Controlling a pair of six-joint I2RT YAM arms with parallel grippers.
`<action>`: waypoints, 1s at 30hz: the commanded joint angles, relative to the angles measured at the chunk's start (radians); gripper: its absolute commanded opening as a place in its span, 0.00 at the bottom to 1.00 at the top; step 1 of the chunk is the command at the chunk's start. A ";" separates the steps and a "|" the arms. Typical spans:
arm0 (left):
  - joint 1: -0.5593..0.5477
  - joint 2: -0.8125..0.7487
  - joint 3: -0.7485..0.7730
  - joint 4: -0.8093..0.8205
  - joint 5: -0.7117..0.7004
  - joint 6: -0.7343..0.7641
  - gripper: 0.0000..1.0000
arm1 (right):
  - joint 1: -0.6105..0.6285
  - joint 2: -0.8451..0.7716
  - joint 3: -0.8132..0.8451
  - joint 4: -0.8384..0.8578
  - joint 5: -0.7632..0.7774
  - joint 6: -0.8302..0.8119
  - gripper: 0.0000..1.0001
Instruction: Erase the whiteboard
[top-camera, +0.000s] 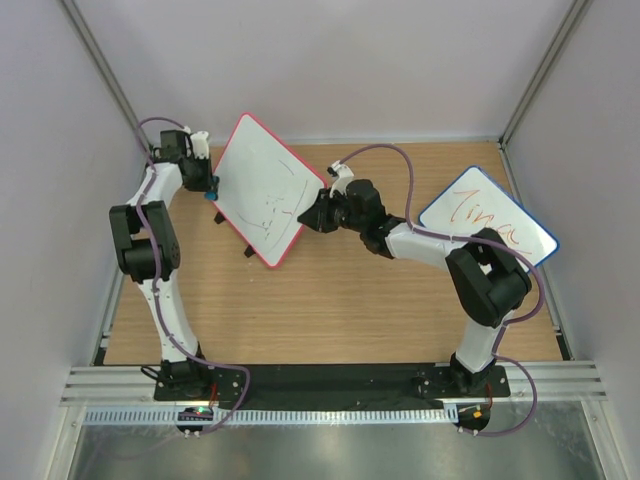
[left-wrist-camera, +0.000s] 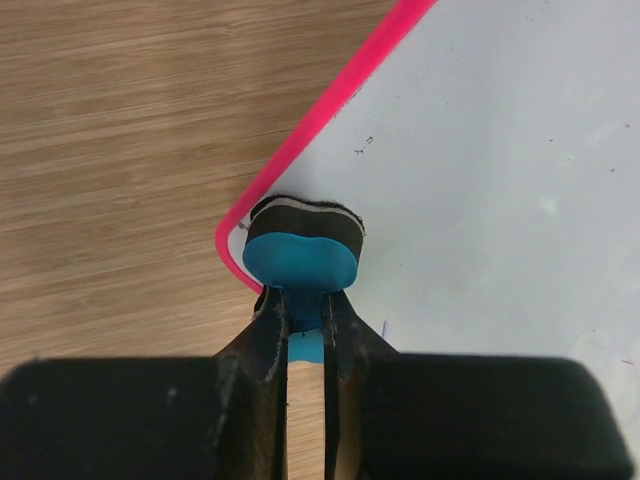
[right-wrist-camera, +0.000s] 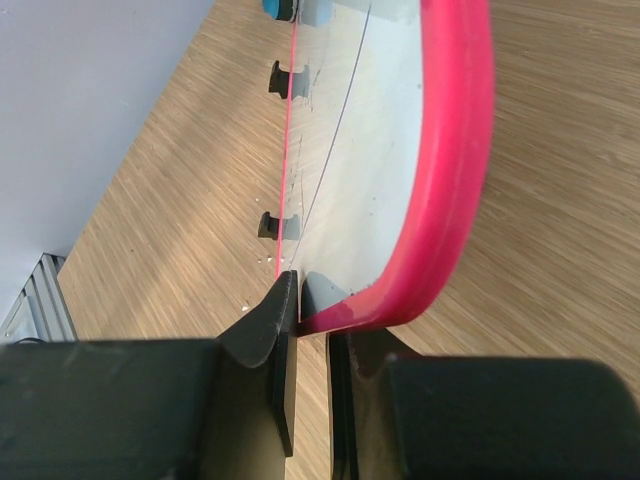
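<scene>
The whiteboard (top-camera: 262, 190) has a thin red-pink frame and faint dark scribbles on its face. It is tilted up off the wooden table. My right gripper (top-camera: 312, 212) is shut on its right corner; the right wrist view shows the pink frame (right-wrist-camera: 440, 230) pinched between the jaws. My left gripper (top-camera: 212, 186) is at the board's left edge, shut on a small blue eraser (left-wrist-camera: 300, 260) with a dark felt pad. The pad presses on the white surface (left-wrist-camera: 480, 180) by the board's rounded corner.
A blue-framed board (top-camera: 487, 225) with orange writing lies at the right, partly under my right arm. Small black clips (right-wrist-camera: 270, 225) stick out from the pink board's lower edge. Grey walls close in the table on three sides.
</scene>
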 joint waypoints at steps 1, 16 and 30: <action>-0.057 -0.024 -0.084 0.012 0.103 -0.019 0.00 | 0.027 -0.005 -0.001 -0.120 -0.010 -0.166 0.01; -0.232 -0.093 -0.232 0.012 0.272 -0.044 0.00 | 0.026 -0.017 -0.010 -0.120 -0.005 -0.170 0.01; -0.051 -0.023 -0.119 0.001 -0.015 0.031 0.00 | 0.027 -0.026 -0.021 -0.120 -0.001 -0.179 0.01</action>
